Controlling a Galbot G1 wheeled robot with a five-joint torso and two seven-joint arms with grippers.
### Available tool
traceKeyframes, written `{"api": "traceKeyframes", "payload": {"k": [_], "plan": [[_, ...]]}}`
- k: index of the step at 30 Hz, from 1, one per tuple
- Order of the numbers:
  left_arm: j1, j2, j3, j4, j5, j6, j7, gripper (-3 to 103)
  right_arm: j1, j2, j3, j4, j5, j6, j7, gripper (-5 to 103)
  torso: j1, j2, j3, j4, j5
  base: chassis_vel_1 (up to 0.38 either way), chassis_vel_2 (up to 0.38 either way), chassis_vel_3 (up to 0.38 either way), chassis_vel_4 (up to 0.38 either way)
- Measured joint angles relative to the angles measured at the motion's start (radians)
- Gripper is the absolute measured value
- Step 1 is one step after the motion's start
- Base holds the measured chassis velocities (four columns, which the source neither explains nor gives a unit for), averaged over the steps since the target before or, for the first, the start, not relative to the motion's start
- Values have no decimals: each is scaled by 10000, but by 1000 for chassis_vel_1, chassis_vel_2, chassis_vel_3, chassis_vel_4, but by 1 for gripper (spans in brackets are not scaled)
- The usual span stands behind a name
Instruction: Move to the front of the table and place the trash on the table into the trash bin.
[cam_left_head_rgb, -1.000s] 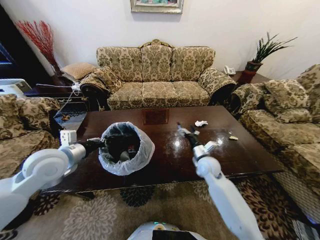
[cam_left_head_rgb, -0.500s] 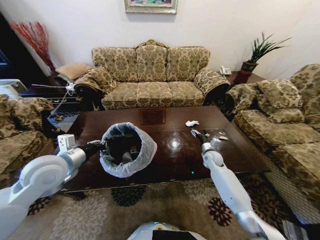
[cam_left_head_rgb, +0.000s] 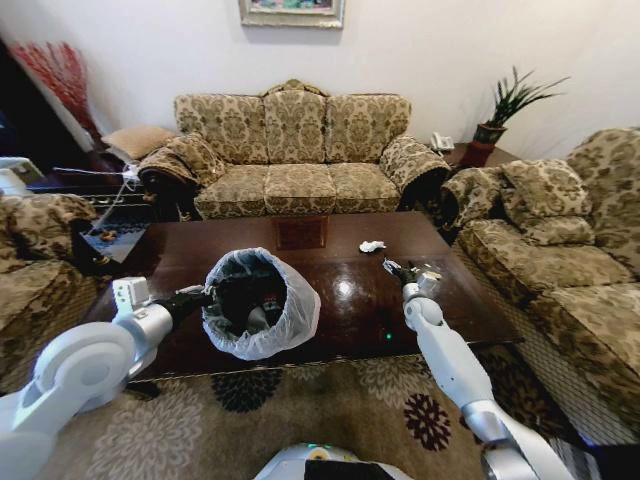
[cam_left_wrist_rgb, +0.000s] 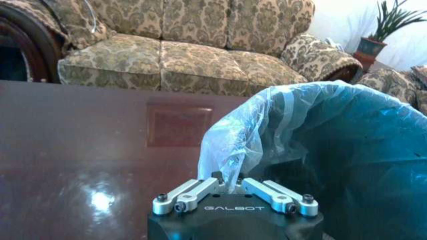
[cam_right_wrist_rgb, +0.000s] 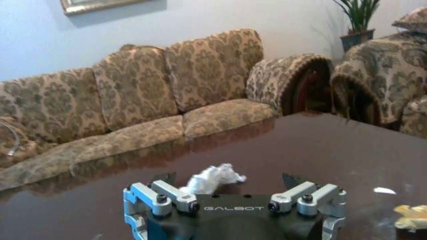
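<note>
Left pincer (cam_left_wrist_rgb: 230, 187): clenched on the bag edge of the bin (cam_left_head_rgb: 262, 300), which it holds over the near-left part of the counter (cam_left_head_rgb: 340, 310).
Right pincer (cam_right_wrist_rgb: 230, 182): released, jaws spread, hovering low over the counter's right side, pointed at a white paper wad (cam_right_wrist_rgb: 212, 177) that lies between the jaw tips in the right wrist view, apart from them.
Hidden: the bin's inside is dark; its contents are hard to make out. Its base is cut off behind the bag.
Count: one paper wad (cam_left_head_rgb: 372, 245) toward the far edge; one yellowish scrap (cam_right_wrist_rgb: 412, 216) and one small white fleck (cam_right_wrist_rgb: 385, 190) just beside the right pincer.
Bins: one.
</note>
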Motion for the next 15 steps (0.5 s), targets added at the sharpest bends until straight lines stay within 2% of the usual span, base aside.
{"api": "traceKeyframes", "payload": {"k": [3,7,12,15], "plan": [[51,-83,0,-11,102,15,93,0,89,14,-74,-165,5,53,15,100,1,0,1,-3,12,-125,43,83,-88],[70,-134,-7,12,183,22,182,0,226,107,-179,-384,15,55,-20,100,0,1,-1,-9,0,-171,134,153,-131],[56,-157,-1,71,221,23,207,0,558,391,-331,-840,-119,121,-197,100,7,0,2,2,6,-194,253,219,-224],[22,-153,25,138,224,23,214,0,709,592,-445,-993,-320,-97,-285,100,16,-2,6,-2,-2,-201,245,203,-220]]}}
